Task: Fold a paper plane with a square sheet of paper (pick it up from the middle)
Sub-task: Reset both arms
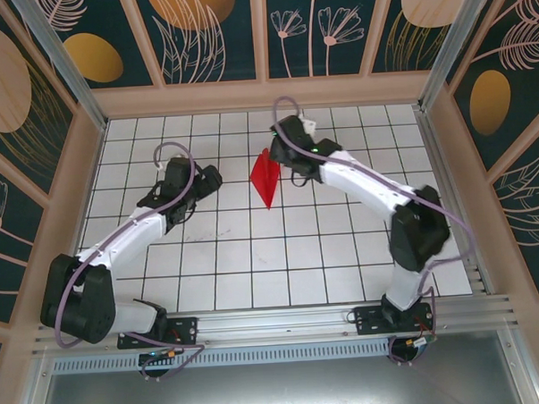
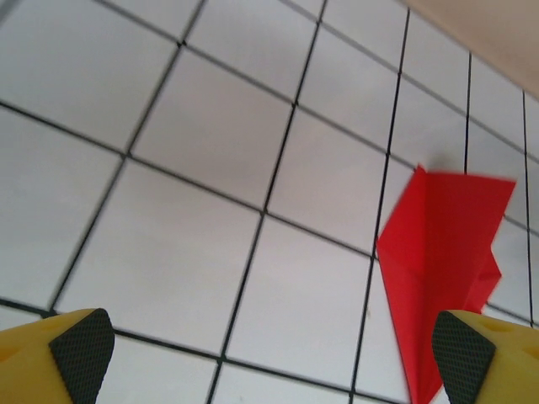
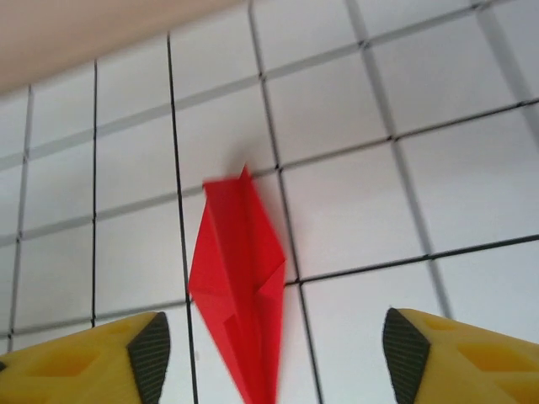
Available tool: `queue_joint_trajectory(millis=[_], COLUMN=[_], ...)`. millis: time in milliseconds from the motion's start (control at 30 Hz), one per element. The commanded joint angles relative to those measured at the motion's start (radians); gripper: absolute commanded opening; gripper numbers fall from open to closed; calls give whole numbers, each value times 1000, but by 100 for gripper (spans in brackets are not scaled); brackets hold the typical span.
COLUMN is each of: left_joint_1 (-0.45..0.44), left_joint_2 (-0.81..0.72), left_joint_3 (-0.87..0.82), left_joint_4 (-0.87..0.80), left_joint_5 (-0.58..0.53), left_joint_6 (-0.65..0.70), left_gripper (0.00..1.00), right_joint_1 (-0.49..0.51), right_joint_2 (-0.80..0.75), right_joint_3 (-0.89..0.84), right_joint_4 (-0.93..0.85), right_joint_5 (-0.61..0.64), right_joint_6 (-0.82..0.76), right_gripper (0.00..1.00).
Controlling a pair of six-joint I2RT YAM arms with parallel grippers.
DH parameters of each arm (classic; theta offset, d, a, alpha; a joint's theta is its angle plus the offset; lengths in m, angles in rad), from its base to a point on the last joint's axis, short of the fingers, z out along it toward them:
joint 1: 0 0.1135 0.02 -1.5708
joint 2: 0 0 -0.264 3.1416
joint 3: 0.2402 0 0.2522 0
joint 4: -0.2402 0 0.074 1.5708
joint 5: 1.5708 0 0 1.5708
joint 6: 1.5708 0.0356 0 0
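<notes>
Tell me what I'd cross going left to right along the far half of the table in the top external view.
left gripper → paper plane, lying flat on the gridded table → right gripper, just right of the plane and slightly farther back.

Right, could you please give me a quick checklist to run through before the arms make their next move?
1. Paper plane folded into a pointed dart: ok.
2. It lies on the table, between the two grippers: ok.
3. Left gripper open and empty: ok.
4. Right gripper open, not gripping the paper: ok.
5. Creases pressed fully flat: cannot tell.
</notes>
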Motion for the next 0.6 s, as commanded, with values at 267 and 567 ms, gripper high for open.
queue_joint_trajectory(millis=[267,567], left_joint_1=[73,151], left_joint_2=[-99,-121], left_joint_3=[-135,-414], left_joint_4=[308,752], left_joint_5=[-429,-584], left_joint_6=[309,547], left_gripper=[98,99], right_joint_1=[-326,-559], right_joint_2=[-561,-760], right_joint_3=[-554,-1068], right_joint_4=[220,798], right_joint_5=[342,296], right_joint_6=[-100,-350], right_gripper=[99,99])
